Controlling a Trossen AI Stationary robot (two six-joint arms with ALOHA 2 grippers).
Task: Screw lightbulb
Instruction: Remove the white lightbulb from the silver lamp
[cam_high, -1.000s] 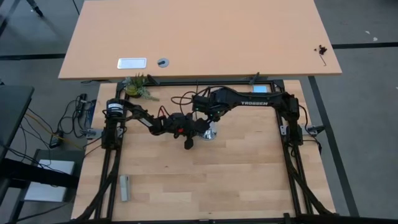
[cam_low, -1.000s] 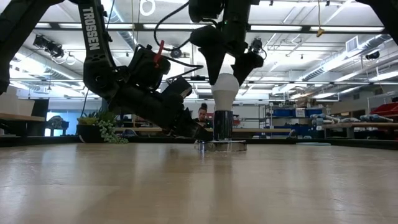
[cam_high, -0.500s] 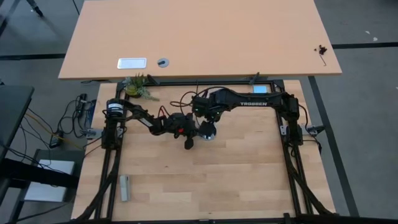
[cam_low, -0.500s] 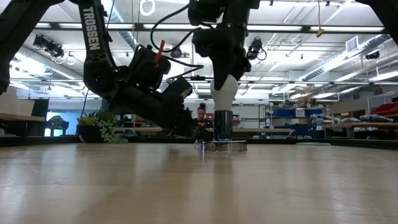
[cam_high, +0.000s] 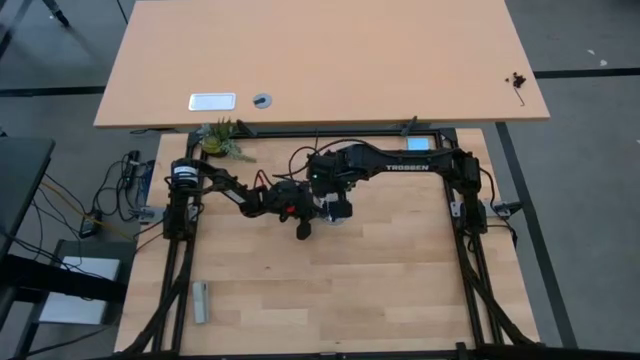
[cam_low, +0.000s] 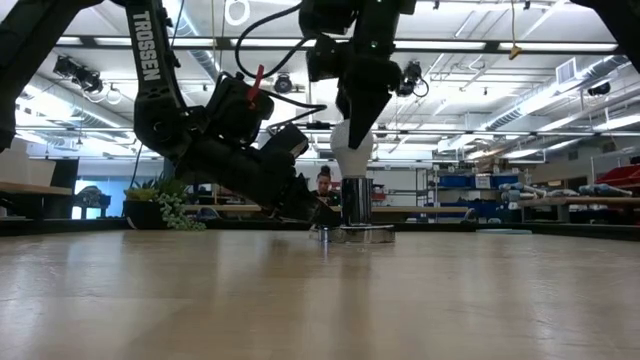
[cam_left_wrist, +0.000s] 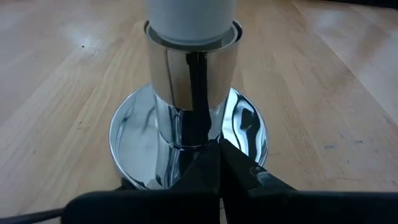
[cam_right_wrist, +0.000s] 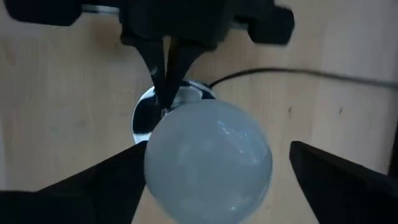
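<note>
I am hovering my right gripper (cam_right_wrist: 208, 180), fingers spread wide, straight above the upright lightbulb (cam_low: 351, 146) seated in the chrome socket (cam_left_wrist: 189, 124), which my clamped-shut left gripper (cam_left_wrist: 219, 163) is steadying at its base.

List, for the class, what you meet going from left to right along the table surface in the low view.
Plant → left pincer, shut, low against the socket's base → silver socket, with the lightbulb standing in it and the right pincer directly above.
</note>
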